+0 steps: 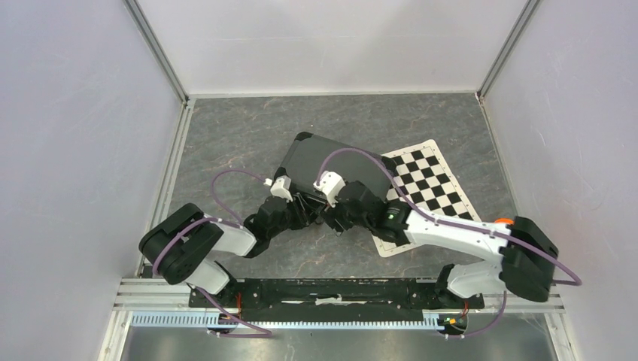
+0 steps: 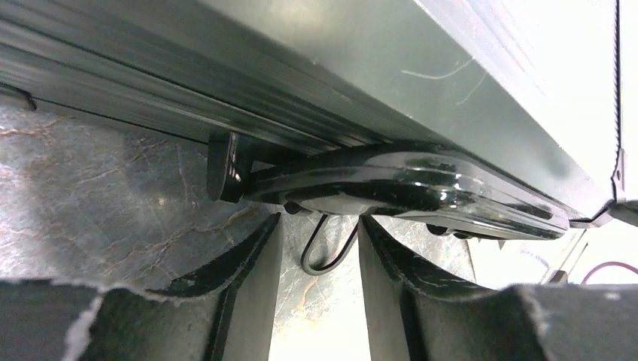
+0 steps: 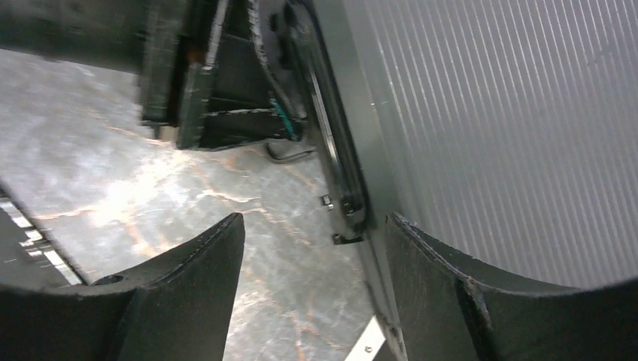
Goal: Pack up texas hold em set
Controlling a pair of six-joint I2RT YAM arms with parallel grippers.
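This looks like a robotics lab's test cell, not a lived-in room. Plain white panels (image 1: 75, 113) close off the left, right and far sides, joined by bare metal posts (image 1: 159, 51) in the far corners, around a grey marbled tabletop (image 1: 241, 128). At the near edge a white-and-black left arm (image 1: 226, 241) and a matching right arm (image 1: 459, 235) stand on a black base plate (image 1: 338, 292) beside a slotted metal rail (image 1: 301, 322), with purple cables (image 1: 226, 177) looping off them.

One case (image 1: 305, 160); one checkered mat (image 1: 430, 185)
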